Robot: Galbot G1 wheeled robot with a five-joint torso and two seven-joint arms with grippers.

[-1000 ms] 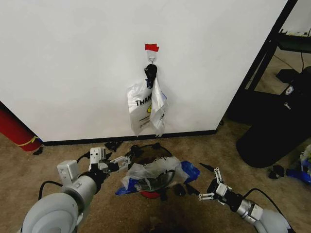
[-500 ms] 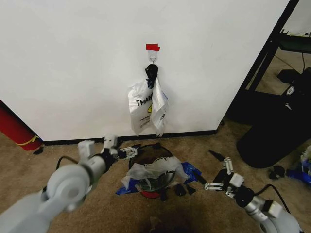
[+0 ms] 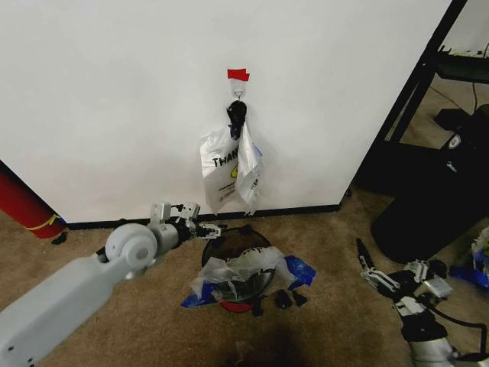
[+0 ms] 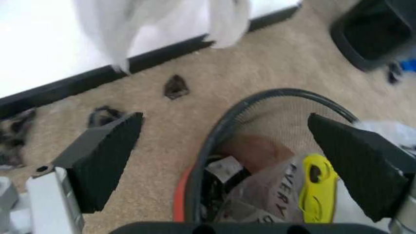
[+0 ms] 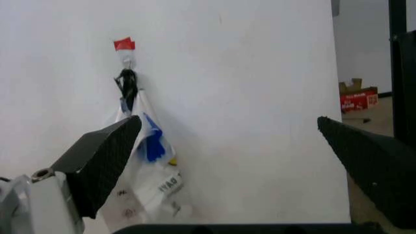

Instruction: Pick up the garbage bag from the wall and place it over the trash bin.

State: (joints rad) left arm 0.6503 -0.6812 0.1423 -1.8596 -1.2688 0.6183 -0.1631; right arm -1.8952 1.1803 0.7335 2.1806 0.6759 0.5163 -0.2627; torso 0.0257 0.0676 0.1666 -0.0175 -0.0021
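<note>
Indoor room: carpet (image 3: 336, 252), white wall (image 3: 114, 99), black shelving (image 3: 428, 69).

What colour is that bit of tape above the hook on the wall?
Red; the tape shows best in the head view, right above the hook.

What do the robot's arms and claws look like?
Both arms are smooth, round, light grey tubes with silvery joints. The left gripper has a blocky white body and black cables. The right gripper has thin, bony metal links. Each wrist view shows dark, wedge-shaped fingertips.
</note>
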